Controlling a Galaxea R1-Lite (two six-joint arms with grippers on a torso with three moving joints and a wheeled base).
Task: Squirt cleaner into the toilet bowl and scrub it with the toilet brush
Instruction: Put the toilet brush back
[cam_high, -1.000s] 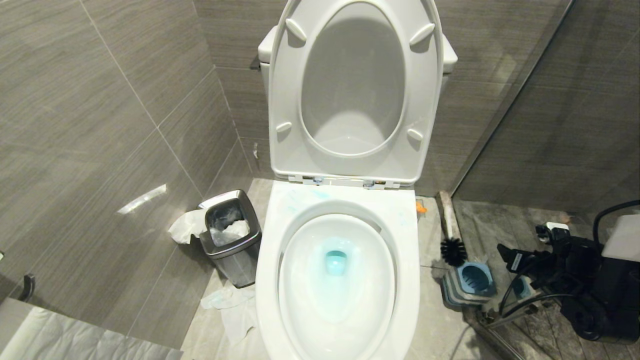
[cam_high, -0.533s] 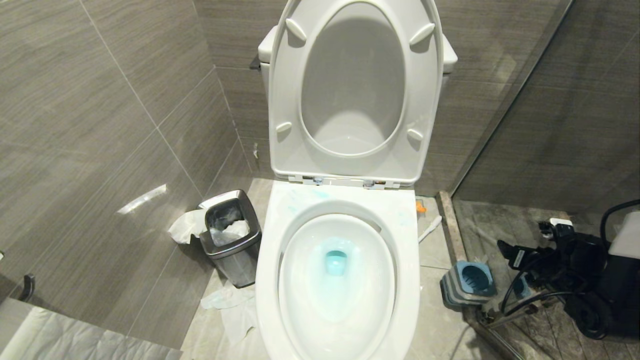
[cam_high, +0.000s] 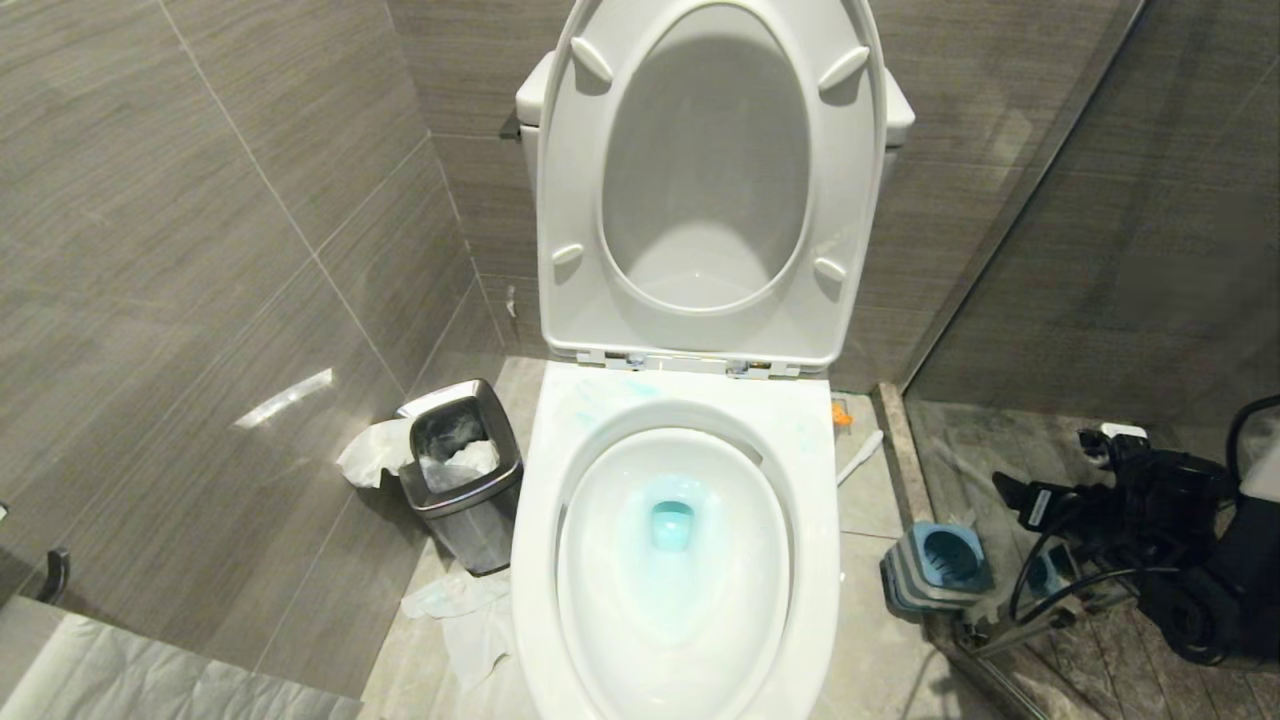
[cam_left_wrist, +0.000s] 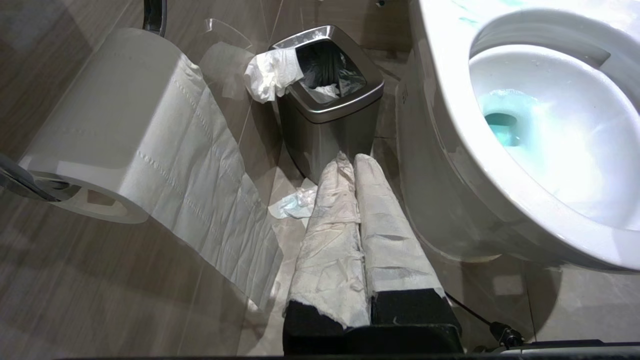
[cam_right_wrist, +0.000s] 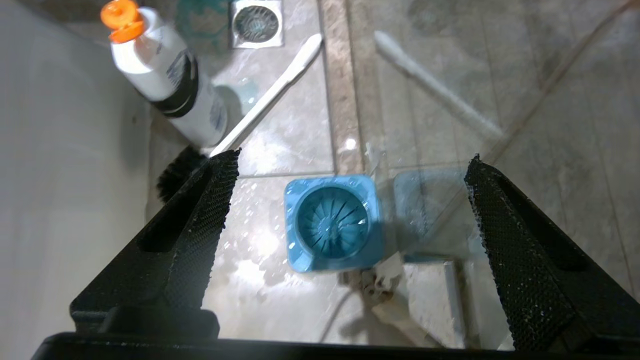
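Observation:
The white toilet bowl (cam_high: 540, 470) stands with seat and lid raised and blue-tinted water at its bottom. The toilet brush (cam_right_wrist: 272, 97) lies on the wet floor beside the bowl, its black head (cam_right_wrist: 172, 175) partly hidden behind one finger. In the head view only the tip of its handle (cam_high: 862, 453) shows. The cleaner (cam_right_wrist: 165, 82), orange-capped, stands by the bowl's side. My right gripper (cam_right_wrist: 350, 157) hangs open and empty above the blue brush holder (cam_right_wrist: 332, 222). My left gripper (cam_left_wrist: 350, 161), its fingers wrapped in white paper, is shut on nothing beside the bowl (cam_left_wrist: 450, 115).
A square steel bin (cam_high: 462, 480) with paper in it stands left of the bowl, with crumpled paper (cam_high: 460, 610) on the floor around it. A white paper roll (cam_left_wrist: 110, 130) hangs on the left wall. A glass partition (cam_high: 1050, 250) and a floor drain (cam_right_wrist: 256, 22) lie to the right.
The brush, which leaned upright with its head by the holder, has dropped flat on the floor beside the bowl. My right arm has risen slightly.

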